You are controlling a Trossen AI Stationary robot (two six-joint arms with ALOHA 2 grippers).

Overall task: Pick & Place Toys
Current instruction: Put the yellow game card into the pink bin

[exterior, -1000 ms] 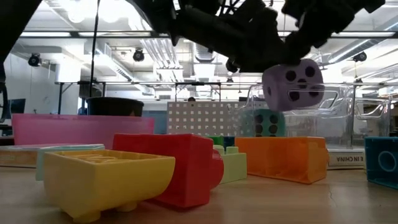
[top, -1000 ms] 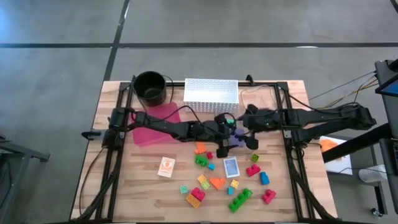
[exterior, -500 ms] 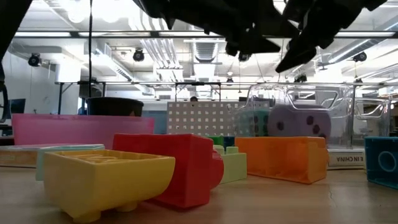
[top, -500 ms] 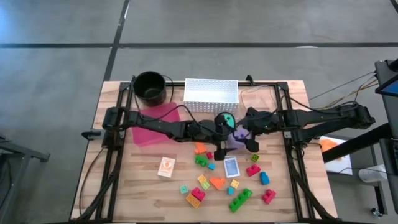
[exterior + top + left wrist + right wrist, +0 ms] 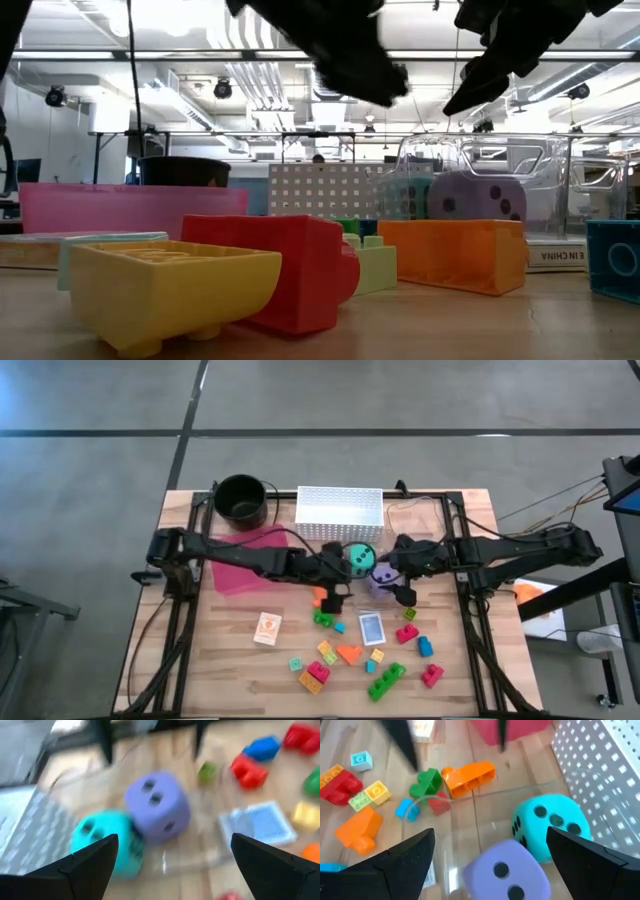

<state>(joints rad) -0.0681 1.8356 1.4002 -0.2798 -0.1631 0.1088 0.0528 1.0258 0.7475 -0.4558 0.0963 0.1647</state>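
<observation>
Left hand (image 5: 338, 572) and right hand (image 5: 397, 582) both spread, holding nothing, above bench (image 5: 230, 660). Purple die (image 5: 380, 576) touched teal die (image 5: 357, 555) inside clear container, beside white basket (image 5: 340, 510). Blocks (image 5: 350, 653) scattered nearby.

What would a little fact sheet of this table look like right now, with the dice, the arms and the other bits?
purple die: in a clear container, beside the teal die
teal die: same container, next to the white perforated basket
left gripper: open, empty, above the blocks near the dice
right gripper: open, empty, beside the purple die
small blocks: scattered on the near half of the table
blue card: flat among the blocks
pink tray: under the left arm
</observation>
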